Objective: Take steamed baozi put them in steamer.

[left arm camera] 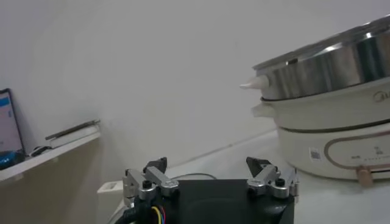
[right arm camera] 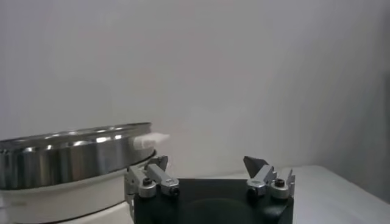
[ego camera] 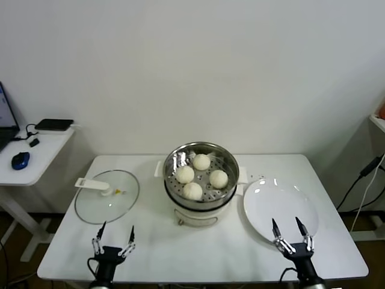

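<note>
I see all four pale cream round buns [ego camera: 201,176] in the shiny round steel steamer [ego camera: 201,158]; flat white plate [ego camera: 278,208] bare. Left gripper [ego camera: 113,235] and right gripper [ego camera: 287,229] parked near, jaws apart, holding nothing. Loading looks done; next probably the round glass lid [ego camera: 107,195].

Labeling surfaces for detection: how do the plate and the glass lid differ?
The plate is opaque white; the lid is clear glass, the table showing through. The lid has a white handle; the plate has none. The plate lies on the steamer's right side, the lid on its left. Both are round, flat on the table and hold nothing.
</note>
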Tool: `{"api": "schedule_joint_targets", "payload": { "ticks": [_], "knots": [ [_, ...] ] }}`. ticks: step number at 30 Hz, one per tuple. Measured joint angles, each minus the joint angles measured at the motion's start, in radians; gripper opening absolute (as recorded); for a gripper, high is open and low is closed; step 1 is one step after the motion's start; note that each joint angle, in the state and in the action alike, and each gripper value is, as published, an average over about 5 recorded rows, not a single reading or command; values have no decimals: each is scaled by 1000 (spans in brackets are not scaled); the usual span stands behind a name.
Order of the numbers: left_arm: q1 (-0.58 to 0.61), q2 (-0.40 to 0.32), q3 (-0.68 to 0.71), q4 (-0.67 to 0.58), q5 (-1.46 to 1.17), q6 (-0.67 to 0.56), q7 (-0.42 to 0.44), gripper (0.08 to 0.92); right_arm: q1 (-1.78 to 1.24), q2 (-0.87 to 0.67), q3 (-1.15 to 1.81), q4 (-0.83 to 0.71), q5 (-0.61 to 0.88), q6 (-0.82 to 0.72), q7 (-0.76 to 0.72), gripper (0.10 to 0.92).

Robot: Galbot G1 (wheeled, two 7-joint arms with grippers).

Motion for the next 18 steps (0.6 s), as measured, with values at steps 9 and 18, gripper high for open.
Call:
{"api": "schedule_joint_targets", "payload": {
  "ticks": [9,18],
  "knots": [
    [0,0,1,-7,0,3,0,823,-35,50,18,-3,-12,46,1,823],
    [2,0,0,-7,0,3,0,823,-43,68,16,-7,-18,62,7,823]
  ]
}}
